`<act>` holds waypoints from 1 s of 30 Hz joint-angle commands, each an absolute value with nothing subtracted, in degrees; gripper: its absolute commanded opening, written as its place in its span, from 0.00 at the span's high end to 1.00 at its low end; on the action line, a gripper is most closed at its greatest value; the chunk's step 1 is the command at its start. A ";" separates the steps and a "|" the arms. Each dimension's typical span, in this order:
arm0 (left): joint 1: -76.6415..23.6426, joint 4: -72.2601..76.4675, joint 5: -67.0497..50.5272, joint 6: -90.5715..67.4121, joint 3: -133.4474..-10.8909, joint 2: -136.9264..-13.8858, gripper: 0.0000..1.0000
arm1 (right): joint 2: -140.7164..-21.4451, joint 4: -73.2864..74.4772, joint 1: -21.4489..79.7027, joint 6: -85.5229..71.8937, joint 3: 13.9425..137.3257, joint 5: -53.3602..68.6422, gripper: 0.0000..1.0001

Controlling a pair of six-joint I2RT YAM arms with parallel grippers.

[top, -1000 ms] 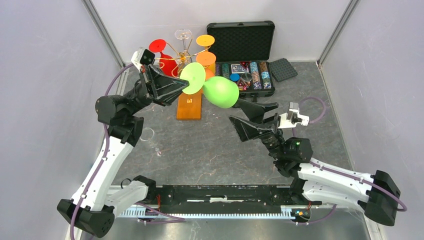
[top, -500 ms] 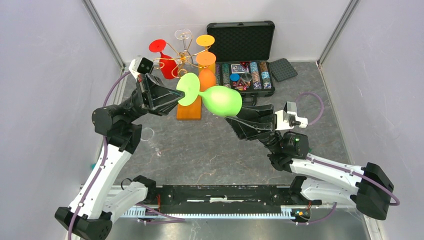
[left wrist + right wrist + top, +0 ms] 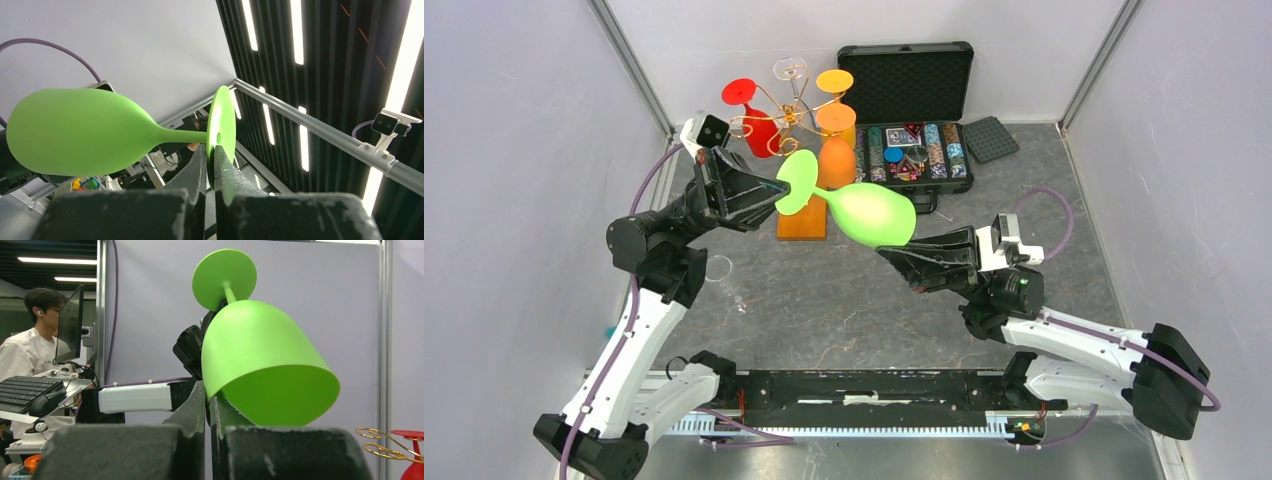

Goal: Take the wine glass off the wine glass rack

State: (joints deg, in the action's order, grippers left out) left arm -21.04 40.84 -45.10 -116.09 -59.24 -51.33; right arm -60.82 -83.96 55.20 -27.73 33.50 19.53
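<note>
"Top external first: where is the green wine glass (image 3: pixel 869 212)?"

"Up in the air near the middle of the table (image 3: pixel 844 300), lying almost level. Its foot points to 10 o'clock and its bowl mouth to 4 o'clock. The wine glass rack (image 3: pixel 802 222) stands at 11 o'clock from the bowl, and the foot shows apart from the curled wire arms."

"And the left gripper (image 3: pixel 776 192)?"

"At the 9 o'clock end. The left wrist view shows its two fingers pressed together on the edge of the foot disc."

"The right gripper (image 3: pixel 889 252)?"

"At the 5 o'clock end. The right wrist view shows its fingers pinching the rim of the bowl, one inside and one outside."

"What hangs on the rack?"

"A red glass (image 3: pixel 754 120) at its 9 o'clock side, an orange glass (image 3: pixel 836 155) at 3 o'clock and a clear glass (image 3: pixel 790 70) at 12 o'clock. The open chip case (image 3: pixel 914 100) sits at 1 o'clock from the green bowl."
</note>
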 commanded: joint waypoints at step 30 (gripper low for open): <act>-21.05 -41.88 -19.61 -23.68 -96.22 -52.97 0.00 | -53.50 14.79 54.41 -1.93 62.25 10.68 1.00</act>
